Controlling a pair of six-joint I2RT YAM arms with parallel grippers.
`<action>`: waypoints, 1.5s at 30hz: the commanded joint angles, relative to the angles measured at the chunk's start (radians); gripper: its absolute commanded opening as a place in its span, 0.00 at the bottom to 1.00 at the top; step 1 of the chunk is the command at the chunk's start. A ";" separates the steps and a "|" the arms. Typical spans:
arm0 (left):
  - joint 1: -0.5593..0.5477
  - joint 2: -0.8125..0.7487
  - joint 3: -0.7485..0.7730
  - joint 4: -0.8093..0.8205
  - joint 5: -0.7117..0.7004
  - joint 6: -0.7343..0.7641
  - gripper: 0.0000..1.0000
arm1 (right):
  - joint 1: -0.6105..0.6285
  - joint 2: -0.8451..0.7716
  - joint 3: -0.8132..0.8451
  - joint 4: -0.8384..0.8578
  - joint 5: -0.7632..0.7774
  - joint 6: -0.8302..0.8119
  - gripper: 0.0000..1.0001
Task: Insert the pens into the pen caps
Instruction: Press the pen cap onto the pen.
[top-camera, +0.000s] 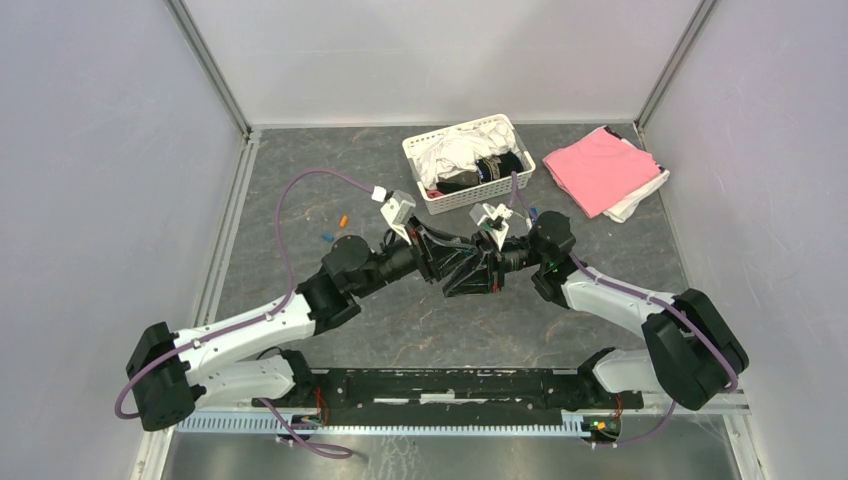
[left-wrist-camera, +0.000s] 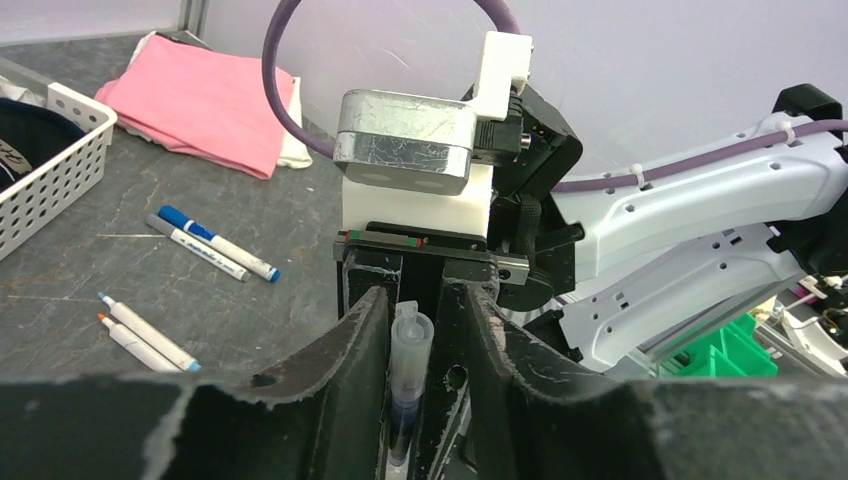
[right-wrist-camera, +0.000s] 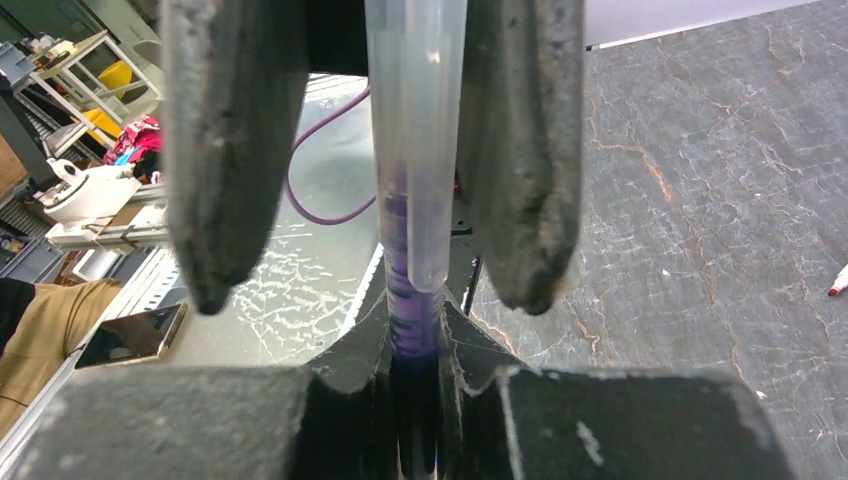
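My two grippers meet tip to tip above the table's middle. My left gripper is closing on a translucent pen cap. My right gripper is shut on a dark navy pen, whose front end sits inside the cap's open end. Two loose pens lie side by side, one of them blue-ended. Two more pens, blue-tipped and orange-tipped, lie nearer. A small orange cap and a blue cap lie left of the arms.
A white basket of clothes stands at the back. A folded pink cloth lies to its right. A red pen end shows at the edge of the right wrist view. Walls enclose the table.
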 joint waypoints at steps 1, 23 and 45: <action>0.000 -0.018 0.039 0.006 -0.005 0.017 0.35 | 0.001 0.001 0.039 0.000 0.003 -0.026 0.00; -0.352 0.116 -0.365 0.263 -0.484 -0.322 0.02 | -0.112 -0.024 0.078 -0.020 0.174 -0.042 0.00; -0.347 0.504 -0.354 0.685 -0.175 -0.349 0.02 | -0.113 -0.045 0.072 -0.029 0.173 -0.065 0.00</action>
